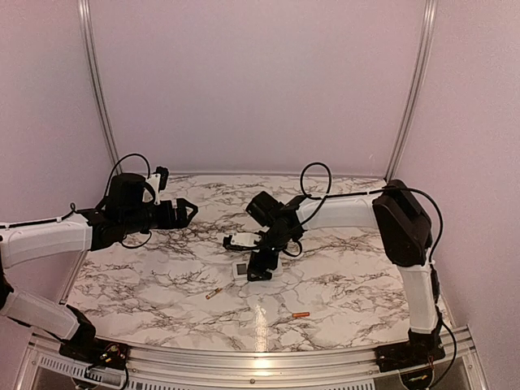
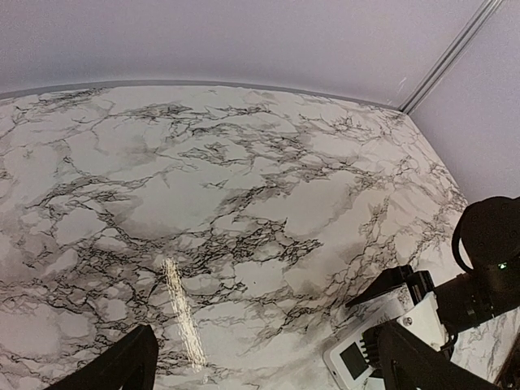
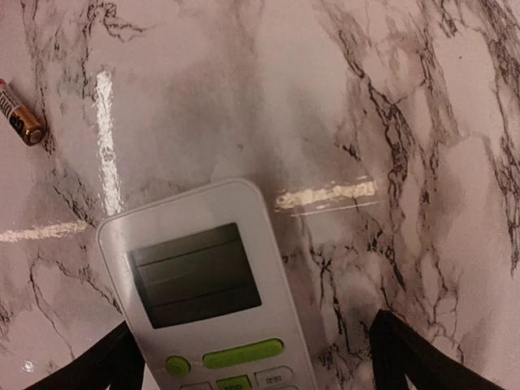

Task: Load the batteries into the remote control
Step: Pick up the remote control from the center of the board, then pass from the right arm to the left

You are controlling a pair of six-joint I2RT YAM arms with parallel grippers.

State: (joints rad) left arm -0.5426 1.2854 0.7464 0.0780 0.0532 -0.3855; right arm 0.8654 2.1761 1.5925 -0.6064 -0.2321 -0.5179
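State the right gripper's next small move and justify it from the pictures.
Probably close the right gripper on the remote control. Its open fingers straddle the remote, which lies display-up; the gold battery and orange battery lie loose nearby, and the back likely needs exposing first.

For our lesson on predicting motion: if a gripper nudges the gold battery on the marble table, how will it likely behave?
The gold battery is a thin cylinder lying on its side, so it will probably roll. The table looks glossy, so it may also skid. It looks small and rigid, likely light.
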